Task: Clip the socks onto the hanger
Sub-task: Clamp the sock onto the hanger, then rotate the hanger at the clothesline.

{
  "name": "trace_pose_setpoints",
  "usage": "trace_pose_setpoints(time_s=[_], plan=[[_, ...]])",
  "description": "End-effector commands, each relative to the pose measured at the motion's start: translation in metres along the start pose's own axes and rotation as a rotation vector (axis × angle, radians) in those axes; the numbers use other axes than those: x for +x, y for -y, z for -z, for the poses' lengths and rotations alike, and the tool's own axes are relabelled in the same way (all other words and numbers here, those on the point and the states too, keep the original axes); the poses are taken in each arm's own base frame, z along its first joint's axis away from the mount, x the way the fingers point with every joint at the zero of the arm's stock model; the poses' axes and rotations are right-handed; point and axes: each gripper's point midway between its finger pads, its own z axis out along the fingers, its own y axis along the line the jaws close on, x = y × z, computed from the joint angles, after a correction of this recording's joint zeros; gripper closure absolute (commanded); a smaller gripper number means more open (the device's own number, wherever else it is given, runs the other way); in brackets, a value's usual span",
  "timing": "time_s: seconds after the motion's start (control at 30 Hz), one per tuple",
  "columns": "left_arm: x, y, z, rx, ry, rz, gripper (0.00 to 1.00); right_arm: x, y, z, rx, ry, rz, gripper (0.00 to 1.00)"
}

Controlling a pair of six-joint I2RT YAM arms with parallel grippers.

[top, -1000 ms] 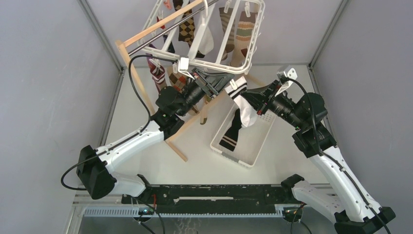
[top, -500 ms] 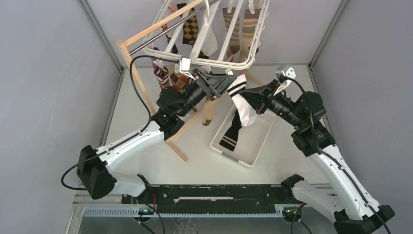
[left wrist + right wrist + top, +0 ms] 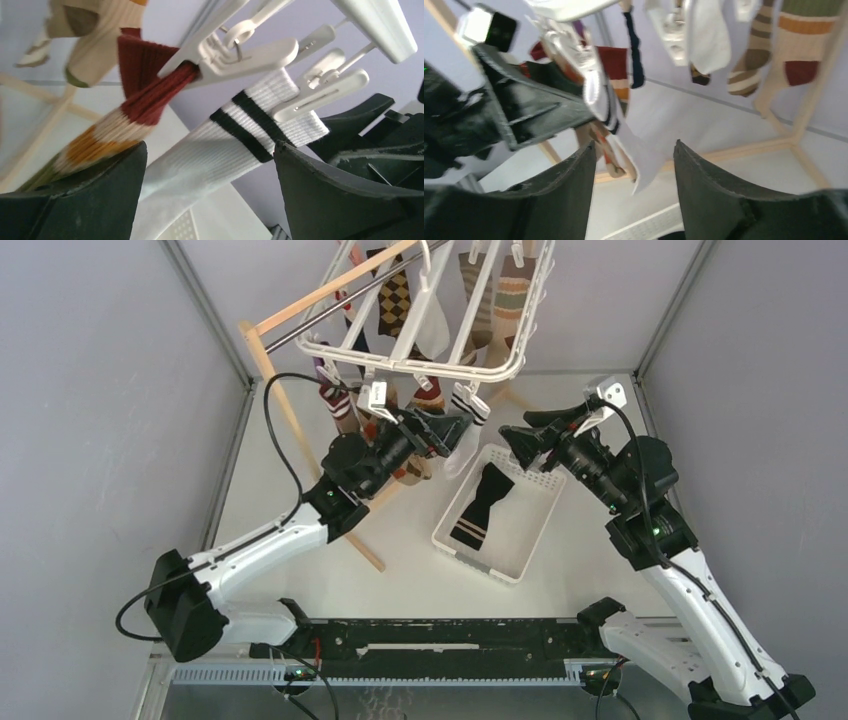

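Both grippers have let go within the last second. The white sock with black stripes, earlier held up by the right gripper, now hangs by its cuff from a clip on the hanger's near rail. The hanger itself has swung back a little towards the rear wall.

On the next clip of that rail hangs a maroon and orange striped sock. Further back under the hanger hang an argyle sock and a brown-tan striped sock.

The left gripper sits just below the hanger's near rail. Its jaws are spread wide and the white sock's leg passes between them unpinched. The right gripper is below the hanger's near right corner, just beside the sock, with jaws apart and empty.

Below the hanger, a white slotted basket on the table holds a black sock with a striped cuff. The hanger hangs from the rod of a wooden stand.
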Motion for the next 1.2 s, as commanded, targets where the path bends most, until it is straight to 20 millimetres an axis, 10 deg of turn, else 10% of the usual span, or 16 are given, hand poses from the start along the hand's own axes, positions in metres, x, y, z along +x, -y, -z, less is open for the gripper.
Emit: trace_pose_setpoints(time_s=[0.0, 0.1, 0.4, 0.77, 0.97, 1.17], plan=[[-0.036, -0.013, 0.025, -0.089, 0.127, -0.094, 0.02, 0.004, 0.039, 0.006, 0.206, 0.025, -0.002, 0.42], [-0.05, -0.012, 0.041, -0.108, 0.167, -0.115, 0.02, 0.013, 0.066, 0.008, 0.343, 0.016, -0.024, 1.0], [-0.079, -0.017, 0.081, -0.22, 0.234, -0.12, 0.01, 0.02, 0.073, -0.017, 0.336, 0.021, -0.056, 1.0], [-0.09, 0.076, 0.102, 0.027, 0.136, -0.075, 0.02, -0.007, 0.067, -0.018, 0.324, 0.114, -0.017, 0.91], [-0.075, 0.132, 0.08, 0.172, 0.099, -0.142, 0.02, -0.005, 0.062, -0.02, 0.295, 0.103, -0.023, 0.9], [-0.038, 0.145, 0.027, 0.147, 0.016, -0.283, 0.02, -0.014, 0.062, -0.007, 0.312, 0.124, 0.007, 0.91]])
